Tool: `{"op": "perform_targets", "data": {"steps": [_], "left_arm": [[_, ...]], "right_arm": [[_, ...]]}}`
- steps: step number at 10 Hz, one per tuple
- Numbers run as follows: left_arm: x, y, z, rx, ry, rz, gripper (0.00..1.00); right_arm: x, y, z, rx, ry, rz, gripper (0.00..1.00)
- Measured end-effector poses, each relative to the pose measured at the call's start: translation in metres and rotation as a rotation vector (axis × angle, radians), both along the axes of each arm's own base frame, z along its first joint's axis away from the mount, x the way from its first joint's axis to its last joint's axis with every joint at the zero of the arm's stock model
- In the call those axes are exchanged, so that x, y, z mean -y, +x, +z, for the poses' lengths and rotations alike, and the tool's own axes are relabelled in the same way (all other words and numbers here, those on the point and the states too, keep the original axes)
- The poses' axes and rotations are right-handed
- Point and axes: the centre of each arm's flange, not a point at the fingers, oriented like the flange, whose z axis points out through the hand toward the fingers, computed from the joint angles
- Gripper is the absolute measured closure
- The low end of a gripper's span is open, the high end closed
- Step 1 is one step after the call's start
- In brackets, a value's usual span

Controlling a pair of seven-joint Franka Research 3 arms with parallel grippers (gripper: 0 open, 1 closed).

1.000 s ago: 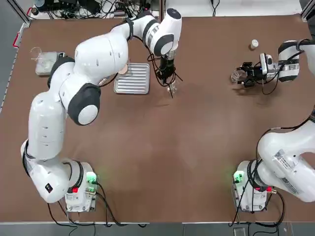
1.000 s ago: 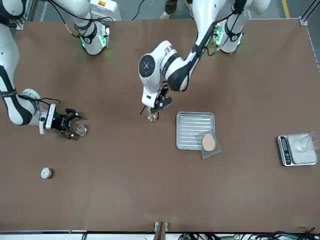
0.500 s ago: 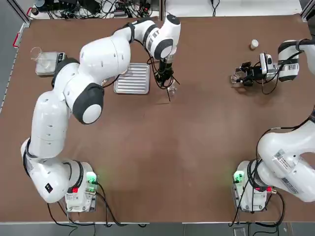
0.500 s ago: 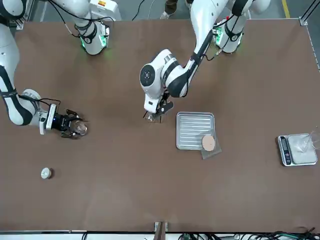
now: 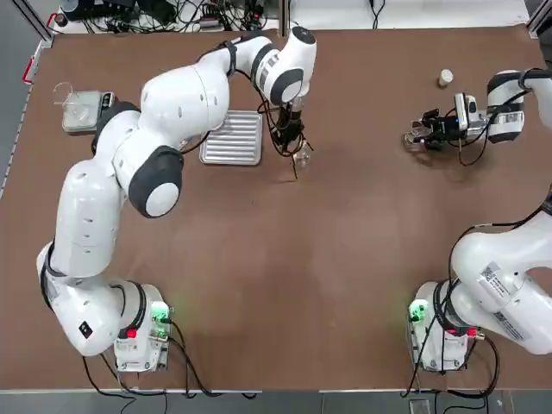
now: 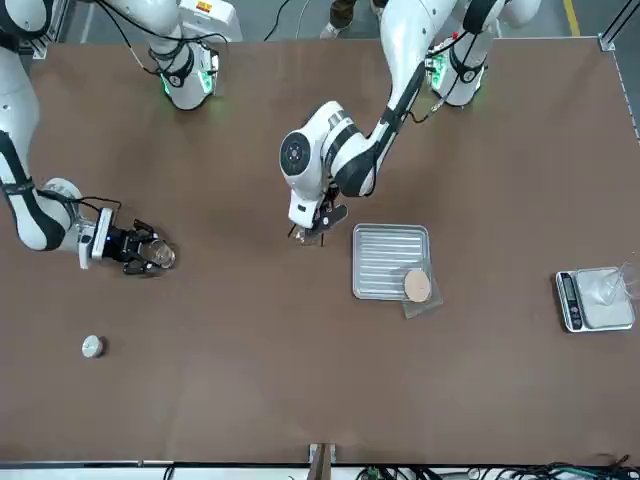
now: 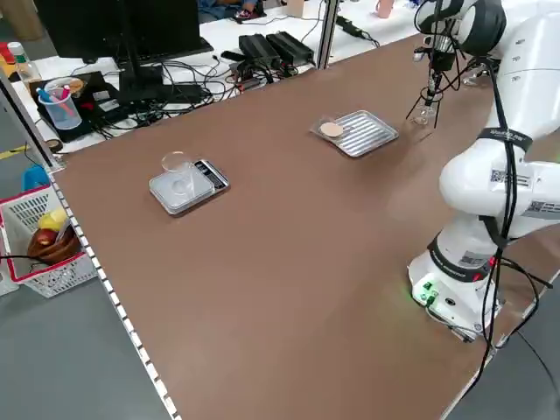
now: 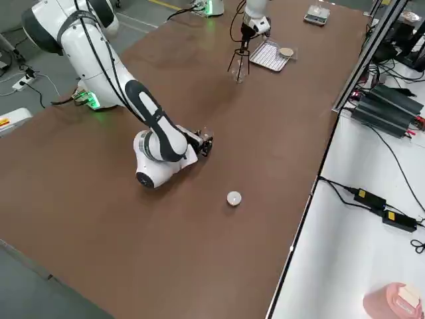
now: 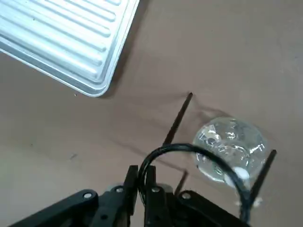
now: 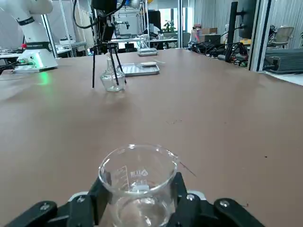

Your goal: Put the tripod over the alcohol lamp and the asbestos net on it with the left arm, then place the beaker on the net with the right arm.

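**Setting the tripod over the lamp**

Lowering the tripod (image 9: 199,151) squarely is what matters now, I judge: all legs should be landing on the worktop (image 5: 345,259) around the alcohol lamp (image 9: 230,149) without nudging the glass. The left gripper (image 9: 142,182) is pinching the tripod's ring, fingers nearly closed on the thin wire, with the lamp sitting just beyond them, under the ring. Farther off, the asbestos net (image 6: 418,288) is lying at the ribbed tray (image 6: 390,260). Off to the side, the right gripper (image 10: 137,198) is clamping the beaker (image 10: 137,182) tightly.
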Motion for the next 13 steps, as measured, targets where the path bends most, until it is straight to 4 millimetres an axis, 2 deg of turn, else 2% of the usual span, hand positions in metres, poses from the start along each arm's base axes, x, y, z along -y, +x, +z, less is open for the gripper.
{"op": "perform_targets", "data": {"steps": [1,3,7,8,10,11,13], "left_arm": [[0.000,0.000,0.001,0.002,-0.003,0.000,0.82],[0.001,0.001,0.002,0.005,-0.006,-0.001,0.56],[0.001,0.001,0.002,0.007,-0.009,-0.001,0.54],[0.001,0.002,0.003,0.009,-0.010,-0.001,0.49],[0.002,0.004,0.006,0.016,-0.016,0.002,0.21],[0.004,0.006,0.009,0.025,-0.029,0.002,0.16],[0.006,0.013,0.026,0.057,-0.064,0.010,0.15]], "right_arm": [[0.000,0.000,0.000,0.000,0.000,0.000,0.42],[0.001,0.002,0.001,0.004,-0.005,-0.002,0.42],[0.004,0.004,0.002,0.010,-0.013,-0.007,0.42],[0.004,0.004,0.002,0.006,-0.013,-0.009,0.42],[0.004,0.004,0.002,-0.005,-0.012,-0.012,0.42],[0.004,0.005,0.002,-0.005,-0.012,-0.013,0.42],[0.005,0.006,0.004,-0.002,-0.015,-0.013,0.42]]}}
